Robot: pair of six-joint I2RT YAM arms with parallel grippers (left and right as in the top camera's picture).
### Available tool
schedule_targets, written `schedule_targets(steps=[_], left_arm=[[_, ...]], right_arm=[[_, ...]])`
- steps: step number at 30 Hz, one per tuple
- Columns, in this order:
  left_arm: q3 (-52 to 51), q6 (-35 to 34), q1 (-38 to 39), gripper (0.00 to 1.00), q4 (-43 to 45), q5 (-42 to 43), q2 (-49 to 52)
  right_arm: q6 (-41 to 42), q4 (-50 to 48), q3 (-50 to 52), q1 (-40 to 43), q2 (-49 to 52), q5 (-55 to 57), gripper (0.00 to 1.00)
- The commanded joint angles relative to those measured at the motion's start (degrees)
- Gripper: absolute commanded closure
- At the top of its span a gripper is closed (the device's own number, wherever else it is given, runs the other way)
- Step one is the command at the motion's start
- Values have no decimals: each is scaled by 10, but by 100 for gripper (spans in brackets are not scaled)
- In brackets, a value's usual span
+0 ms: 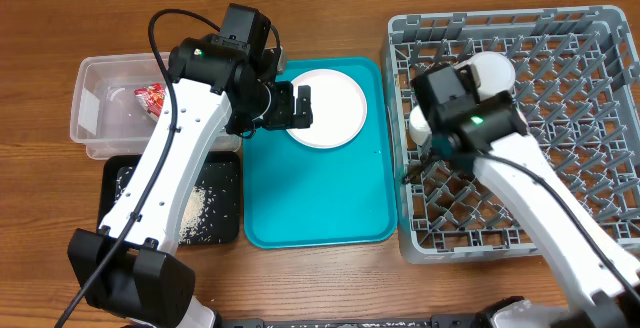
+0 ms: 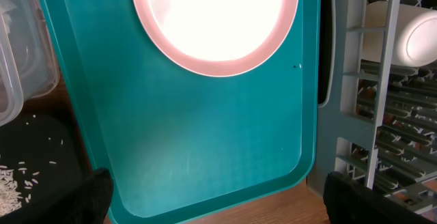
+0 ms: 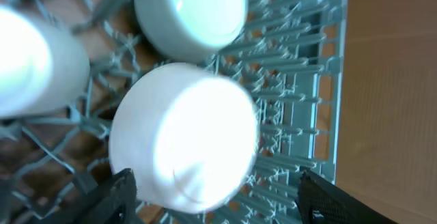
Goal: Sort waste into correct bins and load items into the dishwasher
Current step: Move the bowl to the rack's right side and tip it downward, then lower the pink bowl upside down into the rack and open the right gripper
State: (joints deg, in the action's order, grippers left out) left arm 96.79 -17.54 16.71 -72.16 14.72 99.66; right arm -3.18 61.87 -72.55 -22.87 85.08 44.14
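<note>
Wooden table (image 1: pixel 300 278) is carrying everything. Right gripper (image 3: pixel 217 186) is hanging jaws-apart over a white bowl (image 3: pixel 184 142) inside the grey dish rack (image 3: pixel 307 80); lifting straight up should avoid nudging it. Left gripper (image 2: pixel 218 193) is hovering wide open over the plate (image 2: pixel 215 19) beside the rack.

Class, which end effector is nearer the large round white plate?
Left. The left end effector hovers at the left edge of the plate; the right end effector is over the grey plastic dish rack, beyond the teal tray.
</note>
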Motion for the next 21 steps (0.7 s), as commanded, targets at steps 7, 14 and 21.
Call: schedule_targets(steps=[7,14,21], left_arm=[[12,13,-6,0,-12,-3,0],[12,13,-7,0,-16,-3,0],[12,12,-7,0,-21,-3,0]], right_arm=[[4,-59,1,51,-102,-84,21],[51,-77,1,144,-114,-245,39],[202,-62,1,258,-112,-408,96]])
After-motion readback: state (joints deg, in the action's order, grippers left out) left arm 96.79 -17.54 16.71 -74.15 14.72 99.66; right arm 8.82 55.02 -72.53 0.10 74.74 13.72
